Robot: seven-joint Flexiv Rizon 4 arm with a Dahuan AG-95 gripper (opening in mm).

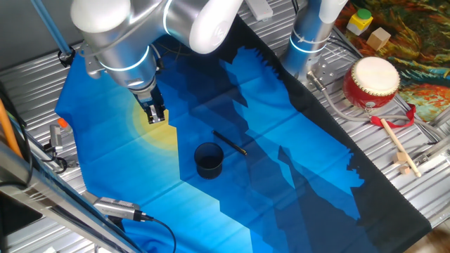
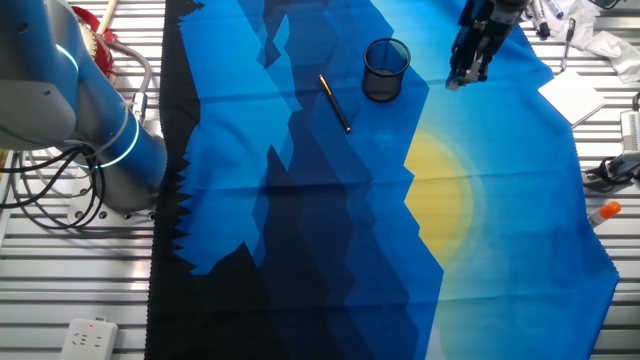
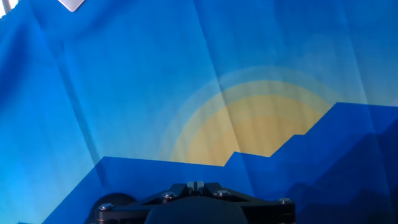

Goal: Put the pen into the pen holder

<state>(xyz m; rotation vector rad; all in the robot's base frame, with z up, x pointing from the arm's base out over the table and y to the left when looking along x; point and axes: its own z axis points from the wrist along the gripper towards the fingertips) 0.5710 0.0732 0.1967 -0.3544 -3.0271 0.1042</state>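
A robot arm (image 1: 126, 28) with glossy white rounded shells, brushed silver joints ringed by glowing light-blue bands, ending in a small black two-finger gripper (image 1: 156, 116) whose black housing (image 3: 199, 202) carries silver screws at the hand view's six o'clock.

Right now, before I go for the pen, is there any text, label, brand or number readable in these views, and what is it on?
None can be read.
The pen: no marking visible, too thin to tell.
The pen holder: plain dark walls, no label.
The cloth: printed landscape with a yellow sun only, no words.
The white power strip: any marks too small to read.
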